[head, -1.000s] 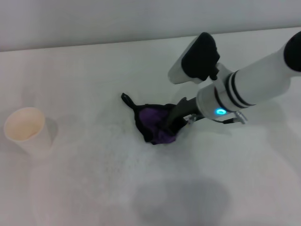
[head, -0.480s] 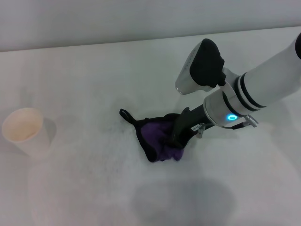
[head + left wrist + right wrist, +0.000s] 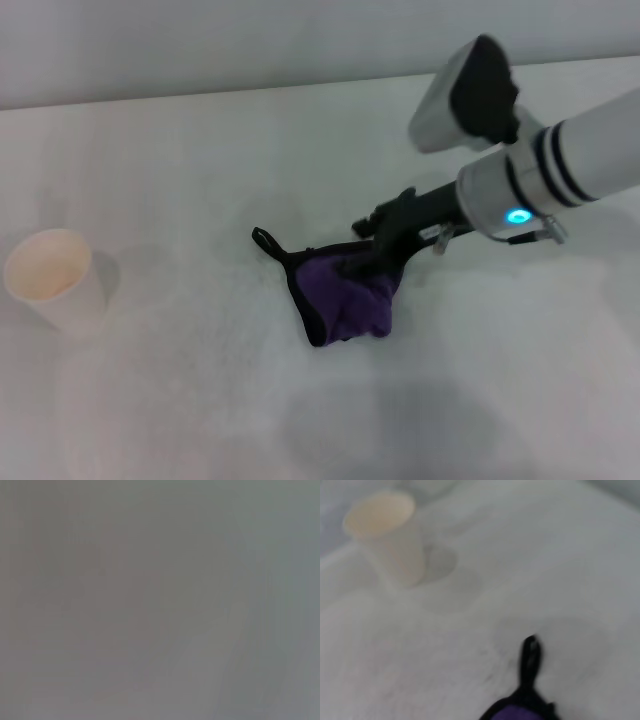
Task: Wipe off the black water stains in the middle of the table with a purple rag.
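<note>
The purple rag (image 3: 347, 292) lies crumpled on the white table (image 3: 200, 160) near the middle, its black loop (image 3: 266, 241) pointing left. My right gripper (image 3: 384, 243) reaches in from the right and is half open at the rag's upper right edge. In the right wrist view the rag's loop (image 3: 530, 659) and a bit of purple cloth (image 3: 516, 714) show. The black water stain shows in no view; it may be under the rag. My left gripper is out of view, and the left wrist view shows only a grey blur.
A white paper cup (image 3: 55, 280) stands upright at the table's left side, well away from the rag; it also shows in the right wrist view (image 3: 387, 535). The table's far edge meets a grey wall (image 3: 250, 40).
My right gripper pushed the rag down towards the front, then drew back up and to the right. The rag has spread out a little and its upper right edge is pulled towards the gripper.
</note>
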{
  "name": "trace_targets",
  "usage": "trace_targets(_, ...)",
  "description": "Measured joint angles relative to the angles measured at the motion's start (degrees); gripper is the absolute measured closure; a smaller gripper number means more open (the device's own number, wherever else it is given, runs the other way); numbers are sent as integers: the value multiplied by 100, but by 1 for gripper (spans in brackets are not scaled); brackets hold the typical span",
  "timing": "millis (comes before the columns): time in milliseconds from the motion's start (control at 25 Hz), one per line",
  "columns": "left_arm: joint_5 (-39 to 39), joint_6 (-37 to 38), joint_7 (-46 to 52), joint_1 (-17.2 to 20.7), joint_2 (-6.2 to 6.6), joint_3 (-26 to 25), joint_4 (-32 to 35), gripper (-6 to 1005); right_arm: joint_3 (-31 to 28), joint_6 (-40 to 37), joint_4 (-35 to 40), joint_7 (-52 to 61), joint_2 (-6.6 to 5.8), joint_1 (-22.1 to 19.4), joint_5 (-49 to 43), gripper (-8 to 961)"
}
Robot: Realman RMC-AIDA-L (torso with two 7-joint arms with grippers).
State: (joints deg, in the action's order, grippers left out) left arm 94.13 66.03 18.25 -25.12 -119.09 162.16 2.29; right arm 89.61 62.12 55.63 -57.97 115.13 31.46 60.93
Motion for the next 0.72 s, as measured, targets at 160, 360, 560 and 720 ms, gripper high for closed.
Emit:
trace_targets(160,0,-1,2,-11,0,0,-18,106,-576,21,182,-409,15,-313,381,204)
trace_targets(360,0,-6,3,-24,0,0,-19,106,-1485,-56,-284,-2009,21,-747,2261,100)
trace_targets(560,62,-9,1,-26,0,0,-19,106,-2474,166,-1963,-4610,22,-1019,5370,102)
trace_targets(720,75,-11,2,-23,0,0,-18,107,-3041,857,-3448,-6733,24,-1034,6979,104)
